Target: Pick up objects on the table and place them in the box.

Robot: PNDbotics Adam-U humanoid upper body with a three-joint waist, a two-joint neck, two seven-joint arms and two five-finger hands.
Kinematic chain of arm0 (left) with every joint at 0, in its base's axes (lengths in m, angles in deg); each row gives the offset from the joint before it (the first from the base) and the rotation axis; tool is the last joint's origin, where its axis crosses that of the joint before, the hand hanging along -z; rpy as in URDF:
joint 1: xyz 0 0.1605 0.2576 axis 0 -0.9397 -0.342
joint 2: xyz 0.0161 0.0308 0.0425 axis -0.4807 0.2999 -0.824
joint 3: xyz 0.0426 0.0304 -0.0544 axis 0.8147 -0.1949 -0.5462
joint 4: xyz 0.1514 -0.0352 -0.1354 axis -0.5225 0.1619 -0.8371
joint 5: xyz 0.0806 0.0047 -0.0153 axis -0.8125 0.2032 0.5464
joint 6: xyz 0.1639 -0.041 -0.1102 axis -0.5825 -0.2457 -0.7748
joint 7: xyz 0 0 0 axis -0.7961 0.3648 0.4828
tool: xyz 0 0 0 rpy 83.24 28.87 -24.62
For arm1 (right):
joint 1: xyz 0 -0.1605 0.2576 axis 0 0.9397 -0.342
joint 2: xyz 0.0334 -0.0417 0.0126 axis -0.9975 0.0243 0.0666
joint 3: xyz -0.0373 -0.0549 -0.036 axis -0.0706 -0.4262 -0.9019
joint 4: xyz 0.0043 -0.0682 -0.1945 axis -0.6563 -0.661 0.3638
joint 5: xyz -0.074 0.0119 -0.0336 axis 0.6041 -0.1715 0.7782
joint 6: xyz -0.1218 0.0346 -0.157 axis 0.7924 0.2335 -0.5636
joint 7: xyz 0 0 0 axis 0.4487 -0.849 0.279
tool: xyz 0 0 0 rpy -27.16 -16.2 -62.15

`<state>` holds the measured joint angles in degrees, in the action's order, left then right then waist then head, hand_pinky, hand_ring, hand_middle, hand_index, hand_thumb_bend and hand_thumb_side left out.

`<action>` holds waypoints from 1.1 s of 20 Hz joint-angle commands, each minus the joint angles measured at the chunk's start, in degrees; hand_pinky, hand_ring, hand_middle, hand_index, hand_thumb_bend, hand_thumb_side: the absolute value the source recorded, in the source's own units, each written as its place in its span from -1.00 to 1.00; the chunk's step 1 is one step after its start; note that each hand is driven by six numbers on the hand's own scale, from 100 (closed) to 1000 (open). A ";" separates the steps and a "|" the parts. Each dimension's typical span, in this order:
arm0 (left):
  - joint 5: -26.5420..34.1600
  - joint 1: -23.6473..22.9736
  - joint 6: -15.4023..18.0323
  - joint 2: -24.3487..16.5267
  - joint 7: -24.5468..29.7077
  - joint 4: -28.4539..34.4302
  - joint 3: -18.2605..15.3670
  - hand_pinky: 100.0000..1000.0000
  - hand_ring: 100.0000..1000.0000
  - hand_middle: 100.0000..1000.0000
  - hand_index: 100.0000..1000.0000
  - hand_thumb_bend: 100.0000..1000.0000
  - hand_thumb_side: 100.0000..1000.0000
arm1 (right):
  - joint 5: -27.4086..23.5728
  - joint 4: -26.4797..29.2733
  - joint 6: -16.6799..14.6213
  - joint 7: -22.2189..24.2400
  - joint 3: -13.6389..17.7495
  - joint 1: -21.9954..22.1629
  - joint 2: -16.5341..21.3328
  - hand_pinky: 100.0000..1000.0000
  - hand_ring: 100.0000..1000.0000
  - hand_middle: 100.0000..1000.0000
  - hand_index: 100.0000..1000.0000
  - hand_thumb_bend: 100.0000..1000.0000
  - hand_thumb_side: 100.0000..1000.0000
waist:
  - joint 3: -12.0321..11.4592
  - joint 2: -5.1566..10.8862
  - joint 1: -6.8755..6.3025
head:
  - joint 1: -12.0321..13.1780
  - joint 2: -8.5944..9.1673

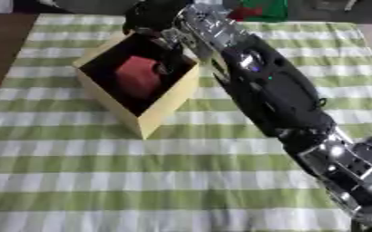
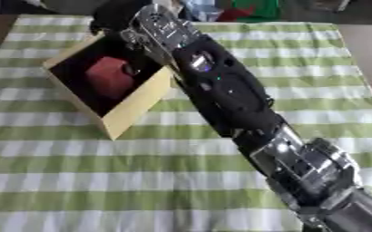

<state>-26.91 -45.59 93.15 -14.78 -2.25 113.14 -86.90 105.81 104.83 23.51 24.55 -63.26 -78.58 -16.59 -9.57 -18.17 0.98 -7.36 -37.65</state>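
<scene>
A robot's right arm (image 1: pixel 276 95) reaches from the near right corner diagonally across a bench (image 1: pixel 141 181) covered in a green and white striped cloth, toward an open box (image 1: pixel 161 111) standing at the far left. The box has pale yellow walls and a dark inside, and it sits askew, one corner pointing toward the viewer. A red block (image 1: pixel 138 76) is tilted inside the box, above its floor, toward the middle. The right hand (image 1: pixel 154 20) hangs over the far edge of the box, above and just beyond the block; it shows only as a dark shape, so whether its fingers are wide, narrow or curled cannot be told, but the red block is still at them, being let go. The left hand is not in view. At the far edge of the scene, past the cloth, there is something green and red (image 1: pixel 261 10) that cannot be made out; it may not be on the bench at all. No other loose thing shows on the striped cloth in either view. Judging by this, the task looks close to done: the block is in the box, and what seems left is for the hand to finish letting go and the arm to draw back, unless things lie hidden behind the arm.
</scene>
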 commanded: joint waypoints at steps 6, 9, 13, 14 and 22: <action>0.15 0.79 0.13 -0.65 0.25 0.95 -0.06 1.00 -0.10 -0.23 0.12 -0.72 -1.00 | 7.28 4.60 -2.76 7.14 0.10 -2.09 1.43 1.00 1.00 0.93 0.90 -0.13 -0.56 | -0.03 1.48 -0.21 | 0.31 0.50; 0.14 0.78 0.13 -0.67 0.21 0.95 -0.08 1.00 -0.10 -0.23 0.12 -0.72 -1.00 | 7.27 6.58 -2.82 7.77 0.66 -2.05 1.61 1.00 1.00 0.91 0.88 -0.19 -0.64 | 0.04 1.61 -0.24 | 0.34 0.55; 0.09 0.70 0.11 -0.72 0.04 0.95 -0.16 1.00 -0.10 -0.23 0.12 -0.71 -1.00 | 5.50 10.30 -1.53 6.75 1.44 -2.06 2.81 1.00 1.00 0.88 0.82 -0.31 -0.92 | 0.27 1.81 -0.36 | 0.50 0.53; 0.07 0.67 0.10 -0.73 -0.01 0.95 -0.18 1.00 -0.10 -0.23 0.12 -0.71 -1.00 | 4.97 11.49 -1.21 6.34 1.60 -1.98 3.31 1.00 1.00 0.86 0.80 -0.34 -1.00 | 0.34 1.85 -0.38 | 0.54 0.51; -0.17 0.31 -0.02 -0.78 -0.46 0.95 -0.49 1.00 -0.10 -0.22 0.12 -0.71 -1.00 | -1.39 20.86 2.46 3.10 5.29 -0.68 8.05 0.99 0.98 0.70 0.69 -0.33 -1.00 | 1.32 2.19 -0.76 | 1.38 0.48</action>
<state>-26.94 -45.62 93.09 -14.78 -2.43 113.14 -86.93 105.66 123.30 25.15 28.37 -59.39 -78.16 -10.37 -8.17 -17.37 0.51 -6.27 -37.64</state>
